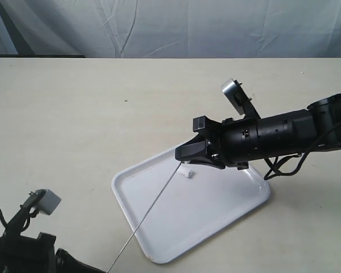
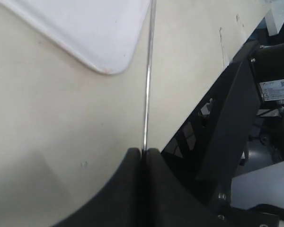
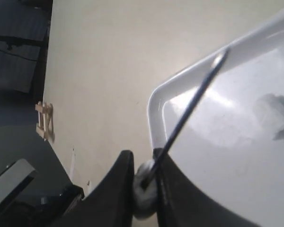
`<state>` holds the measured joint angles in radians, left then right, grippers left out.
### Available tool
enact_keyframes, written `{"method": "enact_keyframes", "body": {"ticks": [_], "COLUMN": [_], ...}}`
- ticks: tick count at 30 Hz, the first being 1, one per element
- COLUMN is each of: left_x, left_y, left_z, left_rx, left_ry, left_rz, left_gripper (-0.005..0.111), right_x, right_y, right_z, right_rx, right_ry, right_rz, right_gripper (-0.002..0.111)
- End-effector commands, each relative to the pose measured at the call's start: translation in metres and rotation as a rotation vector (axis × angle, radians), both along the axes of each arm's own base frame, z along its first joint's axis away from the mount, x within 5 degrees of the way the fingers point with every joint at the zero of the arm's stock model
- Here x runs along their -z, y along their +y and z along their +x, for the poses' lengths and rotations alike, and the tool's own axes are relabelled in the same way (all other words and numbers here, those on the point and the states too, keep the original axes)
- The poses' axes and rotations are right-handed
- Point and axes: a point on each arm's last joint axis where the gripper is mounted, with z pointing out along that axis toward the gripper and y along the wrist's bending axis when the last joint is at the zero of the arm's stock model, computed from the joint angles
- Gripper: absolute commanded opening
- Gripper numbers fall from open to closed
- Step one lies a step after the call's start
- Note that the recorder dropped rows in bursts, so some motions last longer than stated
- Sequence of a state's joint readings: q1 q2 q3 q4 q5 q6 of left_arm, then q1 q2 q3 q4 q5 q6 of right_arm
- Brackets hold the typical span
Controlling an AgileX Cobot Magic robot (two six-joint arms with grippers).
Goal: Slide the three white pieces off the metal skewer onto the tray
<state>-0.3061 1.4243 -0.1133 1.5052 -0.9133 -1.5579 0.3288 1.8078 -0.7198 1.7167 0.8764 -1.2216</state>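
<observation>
left hand (image 2: 143, 151) pinching metal skewer (image 2: 148, 85): hold rigid. right hand (image 3: 143, 163) pinching white piece (image 3: 144, 189): pull straight along skewer, away from left hand, over tray (image 1: 204, 210).

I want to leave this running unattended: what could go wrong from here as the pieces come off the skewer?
1. The right gripper pinches a white piece close to the rim of the tray; pulled off there, it might drop onto the table instead.
2. The left gripper holds the thin skewer only at its far end, so a tug may bend it or slide it out.
3. The soft-looking piece might stick between the gripper's fingers rather than fall.
</observation>
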Motion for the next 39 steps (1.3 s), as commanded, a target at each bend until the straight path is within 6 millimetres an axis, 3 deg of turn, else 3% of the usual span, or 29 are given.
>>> {"method": "enact_keyframes", "body": {"ticks": [1,8,21,30,35,39], "left_x": [0.007,0.010,0.008,0.002,-0.007,-0.009], "left_y": [0.004,0.006,0.006,0.001,-0.004,-0.005], "left_z": [-0.012,-0.018,-0.016,0.001,0.024,0.043], "left_rx": [0.030,0.031,-0.037,-0.129,-0.165,-0.173], "left_ry": [0.036,0.057,0.058,0.042,0.065,0.080], "left_rz": [0.043,0.049,0.026,-0.015,0.009,0.103], "left_gripper": [0.000,0.000,0.000,0.000,0.000,0.000], "right_x": [0.001,-0.007,-0.020,0.004,0.026,0.029], "right_y": [-0.016,-0.031,-0.029,-0.035,-0.039,-0.038], "right_z": [0.013,0.028,0.044,0.025,0.014,0.011], "right_rx": [0.095,0.153,0.171,-0.018,-0.012,-0.027], "right_ry": [-0.014,-0.036,-0.080,0.008,0.077,0.104], "right_rz": [-0.024,0.002,0.020,-0.196,-0.239,-0.221], "right_gripper": [0.012,0.012,0.012,0.014,0.028,0.028]}}
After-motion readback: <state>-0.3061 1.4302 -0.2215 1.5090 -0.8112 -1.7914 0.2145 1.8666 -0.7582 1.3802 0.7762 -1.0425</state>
